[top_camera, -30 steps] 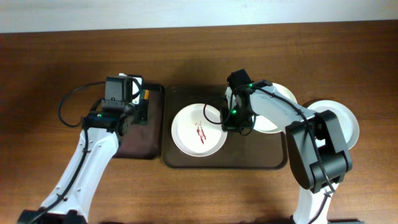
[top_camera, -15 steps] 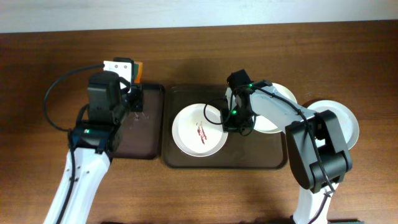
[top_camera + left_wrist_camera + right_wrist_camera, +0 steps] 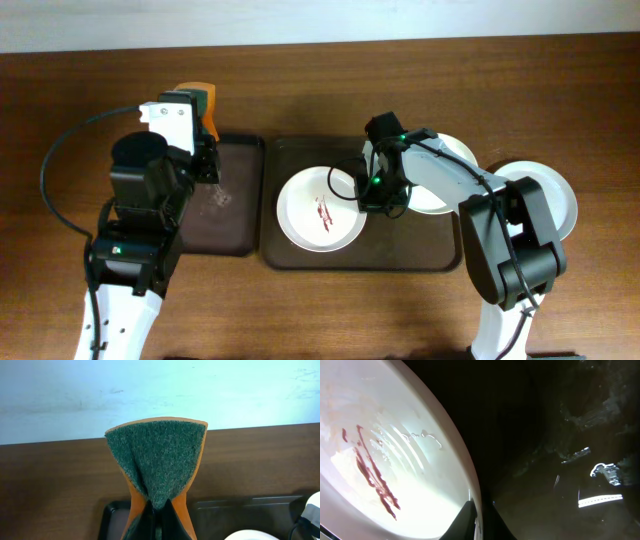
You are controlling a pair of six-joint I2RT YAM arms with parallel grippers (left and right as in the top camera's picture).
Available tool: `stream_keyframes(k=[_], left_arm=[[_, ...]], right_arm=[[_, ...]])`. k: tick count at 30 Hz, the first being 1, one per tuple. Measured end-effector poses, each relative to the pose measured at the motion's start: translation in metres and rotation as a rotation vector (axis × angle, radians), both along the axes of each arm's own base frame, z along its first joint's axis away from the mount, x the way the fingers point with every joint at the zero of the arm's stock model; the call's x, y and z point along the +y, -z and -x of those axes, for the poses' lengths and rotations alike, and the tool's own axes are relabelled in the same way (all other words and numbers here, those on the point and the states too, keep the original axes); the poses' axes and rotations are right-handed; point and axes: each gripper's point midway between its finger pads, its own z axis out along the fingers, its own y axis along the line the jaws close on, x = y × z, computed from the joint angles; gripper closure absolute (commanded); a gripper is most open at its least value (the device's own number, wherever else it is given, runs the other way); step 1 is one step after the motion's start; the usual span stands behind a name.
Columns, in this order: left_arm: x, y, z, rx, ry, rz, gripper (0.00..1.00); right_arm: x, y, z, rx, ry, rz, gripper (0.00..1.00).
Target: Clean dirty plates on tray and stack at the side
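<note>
Stretching across the overhead view, the wooden tabletop (image 3: 320,310) carries everything. The left arm (image 3: 140,230) comes up from the near left edge, and the right arm (image 3: 510,240) reaches from the near right toward the centre. The dark brown tray (image 3: 400,252) lies in the middle of the tabletop, with the smaller tray (image 3: 230,215) just beside its left rim. Three white plates are in view. The smeared plate (image 3: 300,215) rests in the left half of the dark brown tray. The second plate (image 3: 432,198) lies in that tray's right half, largely hidden under the right arm. The third plate (image 3: 558,185) sits on the bare tabletop just past the tray's right rim, its near-left part covered by the arm. The sponge (image 3: 203,103), green scouring face on an orange body, is gripped by the left gripper (image 3: 156,521). Its jaws are pressed together on the sponge's lower end, so the pad folds into a fan against the pale wall (image 3: 160,390). From above, the sponge hangs over the tabletop just beyond the smaller tray's far rim. The right gripper (image 3: 480,521) is down at the smeared plate's right edge, its jaws pinching the white rim, one inside and one outside. Red smears (image 3: 372,477) streak that plate's centre.
</note>
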Motion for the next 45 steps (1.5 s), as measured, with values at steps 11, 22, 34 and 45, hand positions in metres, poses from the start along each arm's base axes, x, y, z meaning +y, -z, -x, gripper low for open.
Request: stream_keyframes(k=[11,22,34,45], left_arm=[[0.0,0.0,0.0,0.0,0.0,0.0,1.0],[0.0,0.0,0.0,0.0,0.0,0.0,1.0],[0.0,-0.007,-0.002,-0.028,0.0,0.004,1.0],[-0.001,-0.017,-0.006,-0.071,0.0,0.01,1.0]], right_arm=[[0.0,0.0,0.0,0.0,0.0,0.0,0.92],[0.0,0.0,0.0,0.0,0.001,0.0,0.91],[0.0,0.0,0.0,-0.001,0.0,0.0,0.91],[0.0,0.0,0.0,-0.001,0.001,0.0,0.92]])
